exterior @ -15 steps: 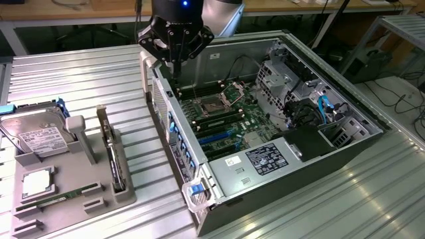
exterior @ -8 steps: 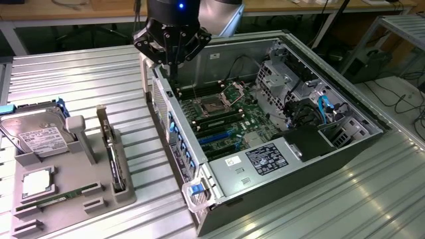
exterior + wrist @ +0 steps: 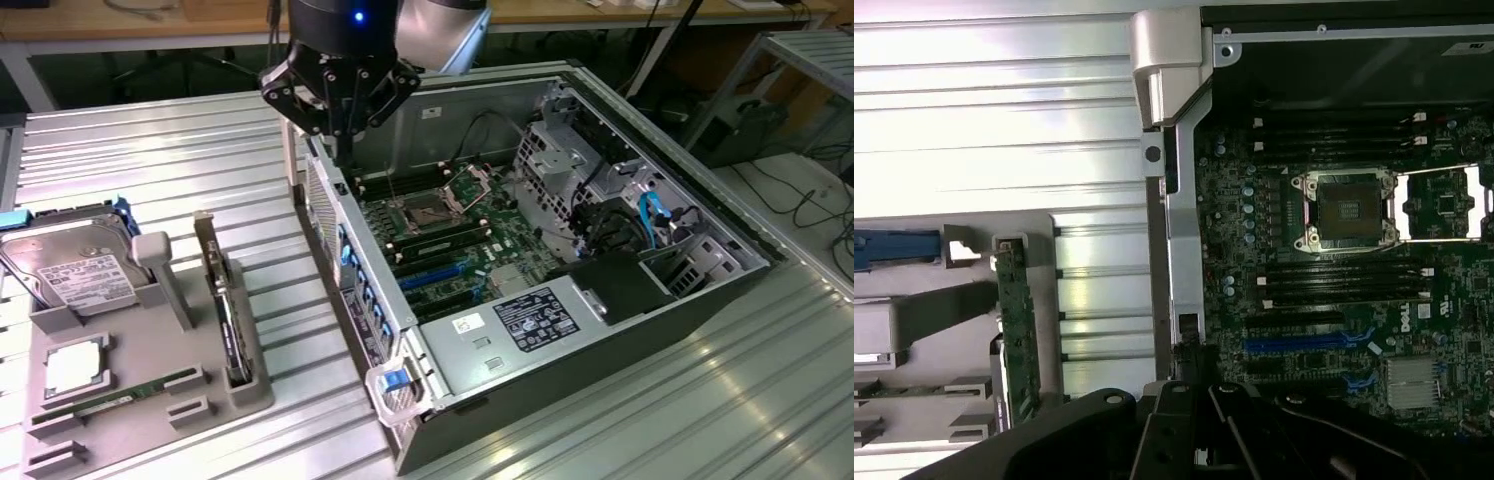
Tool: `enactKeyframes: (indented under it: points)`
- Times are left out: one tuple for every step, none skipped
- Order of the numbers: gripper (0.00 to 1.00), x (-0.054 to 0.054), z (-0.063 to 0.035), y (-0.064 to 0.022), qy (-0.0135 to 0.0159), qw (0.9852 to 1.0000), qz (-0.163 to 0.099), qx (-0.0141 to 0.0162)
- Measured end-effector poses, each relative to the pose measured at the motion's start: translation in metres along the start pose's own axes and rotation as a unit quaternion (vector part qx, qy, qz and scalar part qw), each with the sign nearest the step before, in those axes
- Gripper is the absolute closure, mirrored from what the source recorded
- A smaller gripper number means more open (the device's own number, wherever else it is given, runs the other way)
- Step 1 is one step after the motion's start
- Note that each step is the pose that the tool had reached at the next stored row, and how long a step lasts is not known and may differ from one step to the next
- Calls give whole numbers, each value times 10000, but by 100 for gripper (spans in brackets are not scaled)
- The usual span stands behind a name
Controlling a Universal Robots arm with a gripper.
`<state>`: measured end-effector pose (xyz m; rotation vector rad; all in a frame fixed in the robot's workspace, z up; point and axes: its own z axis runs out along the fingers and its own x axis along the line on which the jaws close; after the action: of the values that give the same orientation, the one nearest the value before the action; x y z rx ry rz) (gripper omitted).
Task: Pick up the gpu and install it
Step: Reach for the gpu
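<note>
My black end effector (image 3: 344,150) hangs pinched shut, empty, over the open grey computer case (image 3: 694,320). The thin green-and-dark gpu card (image 3: 232,325) looks stiff, light and fragile; I'd grip its upper edge.

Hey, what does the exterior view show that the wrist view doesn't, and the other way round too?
The exterior view adds the hard drive in the gray holder, the blue cables inside the case, and the shut gripper above the case wall on the exterior view's left. The wrist view adds the green circuit face of the gpu. Both show the gpu standing untouched in the holder, the CPU socket and a blue slot.
</note>
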<state>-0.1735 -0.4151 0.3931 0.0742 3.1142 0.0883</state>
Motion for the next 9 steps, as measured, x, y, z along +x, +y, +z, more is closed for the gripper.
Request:
enactKeyframes:
  points:
    - [89,5,-1,-10,0,10000,-1,0]
    - [89,12,-1,-22,0,10000,-3,0]
    - [89,18,-2,-32,0,10000,-4,0]
    - [89,22,-2,-41,0,10000,-7,0]
    - [89,26,-3,-52,0,10000,-8,0]
    - [89,31,-4,-63,0,10000,-10,-1]
    - [89,37,-4,-76,0,10000,-11,0]
    - [89,41,-5,-88,1,10000,-13,-1]
    - [89,45,-6,-99,1,10000,-14,0]
